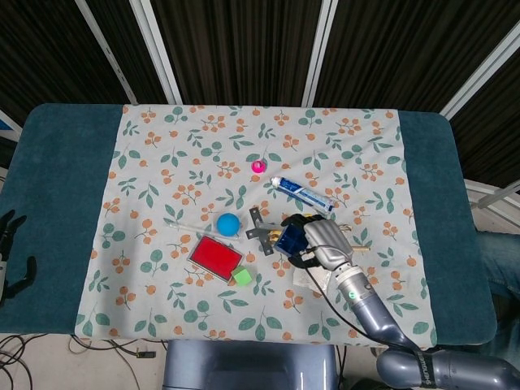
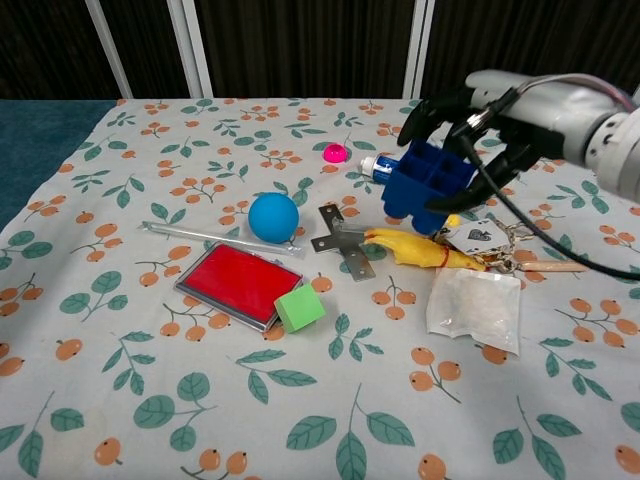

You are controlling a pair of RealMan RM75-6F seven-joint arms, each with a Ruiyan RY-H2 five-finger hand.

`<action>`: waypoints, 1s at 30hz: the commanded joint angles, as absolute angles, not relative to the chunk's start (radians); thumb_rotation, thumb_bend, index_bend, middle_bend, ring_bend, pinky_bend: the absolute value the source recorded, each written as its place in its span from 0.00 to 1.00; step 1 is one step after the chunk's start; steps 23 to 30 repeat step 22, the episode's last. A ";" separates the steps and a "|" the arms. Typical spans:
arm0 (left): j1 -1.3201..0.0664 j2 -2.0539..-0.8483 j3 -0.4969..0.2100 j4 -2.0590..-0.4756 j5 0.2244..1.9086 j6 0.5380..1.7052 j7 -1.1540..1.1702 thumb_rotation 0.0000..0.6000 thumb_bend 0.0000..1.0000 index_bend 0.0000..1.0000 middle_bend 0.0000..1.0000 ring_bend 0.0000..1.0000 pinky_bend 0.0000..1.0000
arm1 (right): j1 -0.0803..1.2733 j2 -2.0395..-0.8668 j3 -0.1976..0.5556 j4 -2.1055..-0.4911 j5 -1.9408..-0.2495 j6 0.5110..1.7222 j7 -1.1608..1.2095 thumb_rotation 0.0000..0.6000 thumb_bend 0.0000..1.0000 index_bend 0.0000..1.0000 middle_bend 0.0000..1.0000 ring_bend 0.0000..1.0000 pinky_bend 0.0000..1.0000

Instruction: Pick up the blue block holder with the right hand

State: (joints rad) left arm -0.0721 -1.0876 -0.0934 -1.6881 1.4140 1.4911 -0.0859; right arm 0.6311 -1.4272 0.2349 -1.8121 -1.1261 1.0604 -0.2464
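My right hand point(image 2: 490, 115) grips the blue block holder point(image 2: 428, 188) and holds it in the air above the cloth, its open compartments tilted toward the chest camera. In the head view the blue block holder point(image 1: 288, 239) peeks out to the left of the right hand point(image 1: 323, 242), just right of the metal bracket point(image 1: 258, 230). My left hand point(image 1: 10, 252) hangs off the table's left edge, fingers spread, holding nothing.
Under the lifted holder lie a yellow rubber chicken point(image 2: 420, 252), a key ring with a card point(image 2: 485, 243) and a clear bag point(image 2: 474, 308). Nearby sit a toothpaste tube point(image 2: 385, 165), blue ball point(image 2: 273, 217), red case point(image 2: 238, 284), green cube point(image 2: 299, 308) and pink ball point(image 2: 334, 153).
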 commanded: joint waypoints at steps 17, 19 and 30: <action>-0.061 -1.091 -0.090 -1.688 1.417 1.508 -0.075 1.00 0.53 0.09 0.00 0.03 0.08 | 0.441 -0.938 0.348 -1.948 -1.366 1.017 0.670 1.00 0.36 0.32 0.38 0.60 0.32; -0.061 -1.091 -0.090 -1.688 1.416 1.508 -0.073 1.00 0.53 0.09 0.00 0.03 0.08 | 0.426 -0.905 0.346 -1.928 -1.405 1.023 0.766 1.00 0.36 0.32 0.38 0.60 0.32; -0.060 -1.091 -0.089 -1.688 1.417 1.509 -0.071 1.00 0.53 0.09 0.00 0.03 0.08 | 0.408 -0.871 0.339 -1.895 -1.461 1.042 0.903 1.00 0.36 0.32 0.38 0.60 0.32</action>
